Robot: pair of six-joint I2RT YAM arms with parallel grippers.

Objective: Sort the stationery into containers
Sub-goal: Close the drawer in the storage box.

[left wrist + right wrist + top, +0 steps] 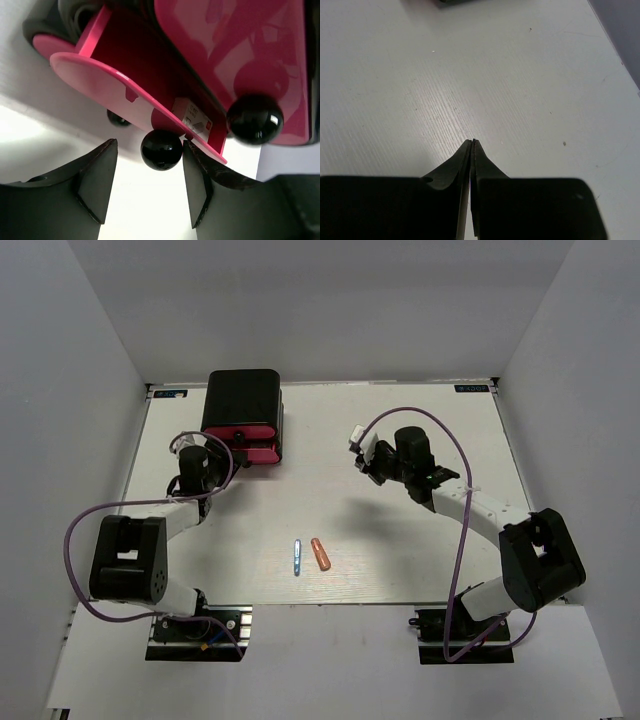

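The black box point(242, 398) with its pink drawers point(241, 432) stands at the far left of the table. In the left wrist view one drawer point(100, 80) is pulled open, and a white eraser block point(193, 116) lies inside it. My left gripper point(220, 452) is open, its fingers either side of that drawer's black knob point(161, 149). Two more knobs point(255, 119) show beside it. A thin blue pen point(297, 557) and a stubby orange marker point(321, 553) lie side by side near the front middle. My right gripper point(365, 457) is shut and empty above bare table at centre right. The other markers are out of view.
The white table point(420, 540) is walled at the back and on both sides by grey panels. Purple cables loop from both arms over the table edges. The right wrist view shows mostly table surface beyond the closed fingertips point(472, 145).
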